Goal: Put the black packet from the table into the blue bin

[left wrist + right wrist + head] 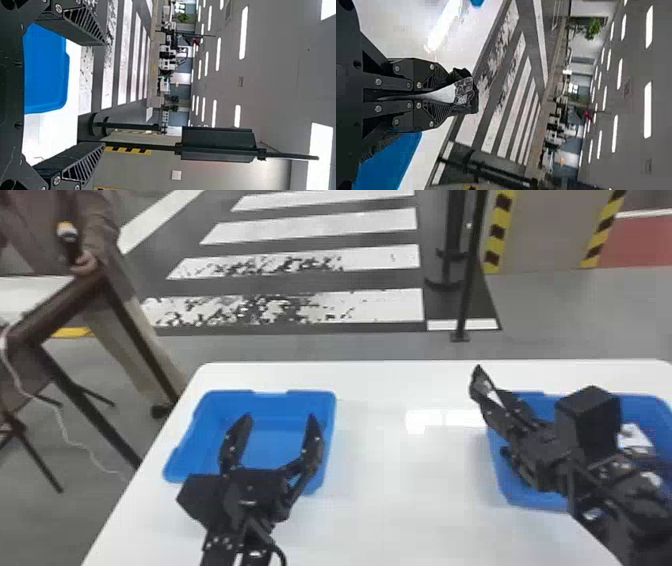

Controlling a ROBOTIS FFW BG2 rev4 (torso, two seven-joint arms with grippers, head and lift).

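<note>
"Findings, please, starting at the left."

"The left blue bin (pixel 272 444) stands on the white table (pixel 410 470). Over it, in the head view, shows the left gripper (pixel 280 417), fingers spread wide, nothing between them."

"Moving right: where is the black packet (pixel 481 386)?"

"Held clear of the table by the right gripper (pixel 448 95), whose fingers are narrowed on the pale part. The dark, crumpled end juts past the fingertips."

"Long axis?"

"Roughly in line with the fingers, as far as the crumpling permits judgement. It points away from the robot, slanting to the robot's left."

"Position against the bins?"

"The right blue bin (pixel 505 490) sits under the right arm (pixel 635 495), a white item (pixel 636 440) inside. In the head view the packet shows just outside that bin's far left corner, so the bin lies to its right and nearer the robot. Height over the rim: cannot tell. The left blue bin is well apart."

"Which arm, which bin?"

"Right arm, since it has the packet. The task names no particular bin; the right one is nearer and the probable target. On that reading, the move calls for drawing back and rightward, tipping the fingers down, and releasing with the full length inside the rim. Released early, it could miss the bin or hang on its edge."
</note>
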